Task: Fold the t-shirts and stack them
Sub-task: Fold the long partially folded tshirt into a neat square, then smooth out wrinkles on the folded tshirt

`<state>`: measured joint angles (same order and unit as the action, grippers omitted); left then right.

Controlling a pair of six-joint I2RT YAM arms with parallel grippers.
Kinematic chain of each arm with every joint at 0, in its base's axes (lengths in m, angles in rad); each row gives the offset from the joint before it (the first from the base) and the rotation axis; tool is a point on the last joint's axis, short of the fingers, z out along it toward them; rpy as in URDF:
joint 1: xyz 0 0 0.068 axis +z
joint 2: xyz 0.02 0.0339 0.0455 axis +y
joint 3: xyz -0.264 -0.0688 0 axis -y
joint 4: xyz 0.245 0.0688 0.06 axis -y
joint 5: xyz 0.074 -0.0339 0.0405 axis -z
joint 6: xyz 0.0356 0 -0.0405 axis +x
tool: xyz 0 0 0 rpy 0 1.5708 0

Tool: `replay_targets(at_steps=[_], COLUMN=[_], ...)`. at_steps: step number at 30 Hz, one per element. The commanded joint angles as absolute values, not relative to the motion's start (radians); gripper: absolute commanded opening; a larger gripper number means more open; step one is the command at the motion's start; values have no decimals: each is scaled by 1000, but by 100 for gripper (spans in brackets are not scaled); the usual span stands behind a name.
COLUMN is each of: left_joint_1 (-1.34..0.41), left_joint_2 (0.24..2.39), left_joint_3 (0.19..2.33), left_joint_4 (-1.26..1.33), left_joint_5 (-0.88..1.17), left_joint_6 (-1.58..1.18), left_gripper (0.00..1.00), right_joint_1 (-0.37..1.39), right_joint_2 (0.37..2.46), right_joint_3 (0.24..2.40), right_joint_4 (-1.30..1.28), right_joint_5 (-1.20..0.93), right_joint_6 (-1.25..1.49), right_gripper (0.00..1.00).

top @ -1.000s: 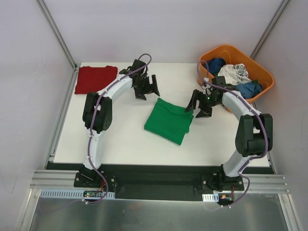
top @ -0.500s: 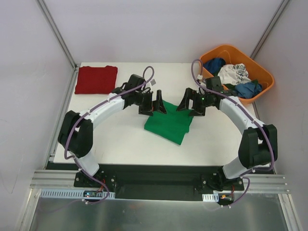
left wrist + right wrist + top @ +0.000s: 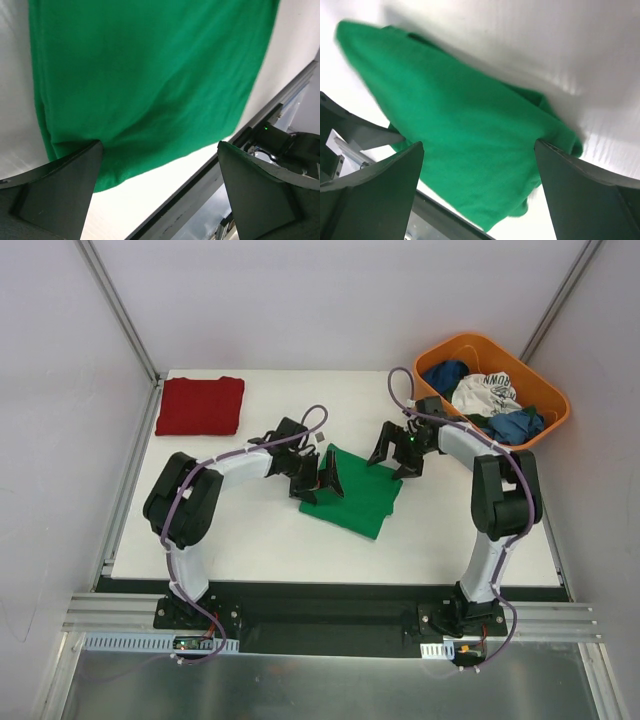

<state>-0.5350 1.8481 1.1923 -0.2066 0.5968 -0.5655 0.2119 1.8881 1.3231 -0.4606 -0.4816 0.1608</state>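
A bright green t-shirt (image 3: pixel 355 495) lies folded in the middle of the table. A dark red t-shirt (image 3: pixel 200 405) lies folded at the back left corner. My left gripper (image 3: pixel 322 478) hangs open over the green shirt's left edge. In the left wrist view the green shirt (image 3: pixel 150 75) fills the space ahead of the left gripper (image 3: pixel 160 150), nothing between the fingers. My right gripper (image 3: pixel 397 452) is open over the shirt's far right corner. In the right wrist view the green cloth (image 3: pixel 470 140) spreads under the wide right gripper (image 3: pixel 479 145).
An orange basket (image 3: pixel 462 339) at the back right holds blue garments and a white printed one. A black rail (image 3: pixel 330 587) runs along the table's near edge. Side walls close in on the left and right.
Both arms have swung in to the green shirt. The left gripper came forward to its left edge, the right one went to its far right corner. Both pairs of jaws have spread wider.
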Motion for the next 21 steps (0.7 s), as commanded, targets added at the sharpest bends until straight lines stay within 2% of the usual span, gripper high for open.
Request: replay_targets(at_steps=[1,13,17,21], left_joint_1=[-529,-600,-620,-621], left_joint_2=[1888,1781,1671,1525], left_joint_3=[1152,1055,1032,1009], left_joint_4=[-192,-192,-192,-213], left_joint_5=[588,537,508,414], left_joint_6=[-568,-629,-638,-617], left_gripper=[99,99,99,99], right_joint_1=[206,222,222,222], right_joint_2=[1936,1911,1794,1625], right_joint_3=[1382,1460,1431,1294], right_joint_4=[-462,-523,-541,-478], right_joint_5=[-452,-420,-460,-630], right_joint_6=[150,43,23,40], right_gripper=[97,97,97,97])
